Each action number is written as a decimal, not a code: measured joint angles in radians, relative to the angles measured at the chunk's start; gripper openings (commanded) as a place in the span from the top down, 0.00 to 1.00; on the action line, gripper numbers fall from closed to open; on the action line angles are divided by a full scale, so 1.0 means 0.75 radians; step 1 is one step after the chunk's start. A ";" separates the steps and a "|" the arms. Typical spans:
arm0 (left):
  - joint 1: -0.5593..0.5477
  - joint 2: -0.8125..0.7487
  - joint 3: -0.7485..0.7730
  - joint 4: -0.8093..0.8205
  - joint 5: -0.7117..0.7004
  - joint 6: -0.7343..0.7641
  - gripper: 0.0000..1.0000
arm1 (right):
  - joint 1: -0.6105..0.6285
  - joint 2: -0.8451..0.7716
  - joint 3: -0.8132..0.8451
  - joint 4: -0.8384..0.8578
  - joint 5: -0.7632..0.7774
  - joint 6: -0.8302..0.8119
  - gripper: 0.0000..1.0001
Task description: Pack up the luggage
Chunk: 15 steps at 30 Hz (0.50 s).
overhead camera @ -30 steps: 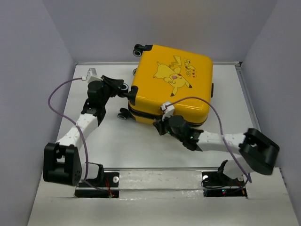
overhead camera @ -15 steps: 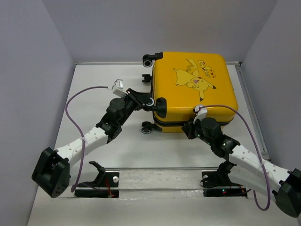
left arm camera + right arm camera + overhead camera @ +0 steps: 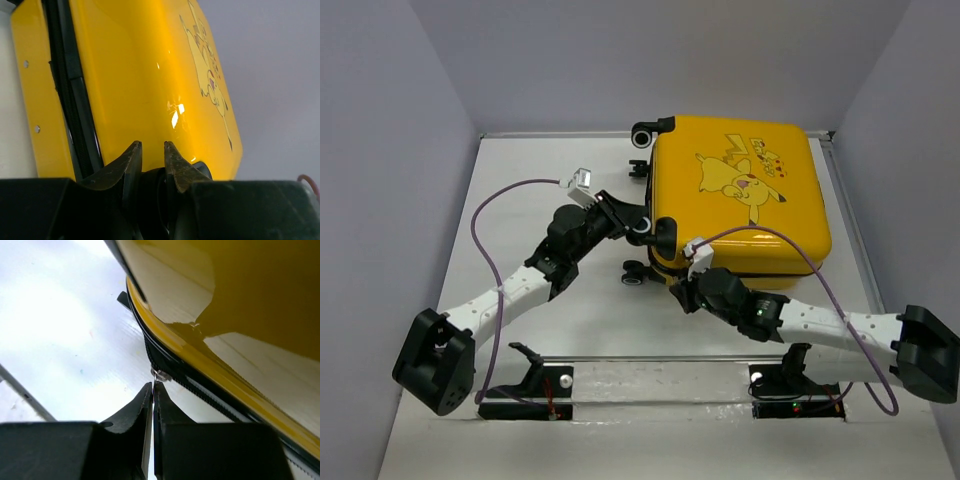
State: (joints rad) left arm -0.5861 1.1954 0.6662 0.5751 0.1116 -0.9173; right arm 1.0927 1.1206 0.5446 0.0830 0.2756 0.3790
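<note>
The luggage (image 3: 750, 215) is found shifted to the far right of the bench (image 3: 520, 190); its wheel (image 3: 162, 185) is clamped by the jaws of the left gripper (image 3: 638, 226); the zipper pull (image 3: 160, 375), pinched by the shut jaws of the right gripper (image 3: 682, 292), is now carried towards the near-left corner, so zipping is judged to be advancing.

Bright yellow luggage (image 3: 750, 235) with a cartoon Pikachu print, black zipper trim (image 3: 75, 100) and black-and-white wheels (image 3: 642, 135), on a white table (image 3: 520, 170).

Left pincer (image 3: 151, 146) clamps a wheel (image 3: 642, 226), jaws slightly apart; right pincer (image 3: 152, 385) is pinched fully shut.
</note>
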 measured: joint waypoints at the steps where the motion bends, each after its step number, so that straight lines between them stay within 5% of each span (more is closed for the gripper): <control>1: 0.007 -0.001 0.002 -0.004 0.036 -0.002 0.94 | -0.002 -0.042 -0.031 0.005 -0.008 0.022 0.93; 6: 0.018 -0.002 0.008 -0.011 0.105 -0.001 0.94 | -0.009 -0.169 -0.094 0.004 -0.064 0.087 0.93; 15: 0.036 0.012 -0.014 0.032 -0.023 0.020 0.94 | 0.003 0.304 0.133 0.280 -0.044 0.027 0.93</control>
State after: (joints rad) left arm -0.5594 1.2041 0.6556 0.5987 0.0940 -0.9020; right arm 1.0950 1.3483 0.6445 0.2932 0.2424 0.3992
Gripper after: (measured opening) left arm 0.304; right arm 0.078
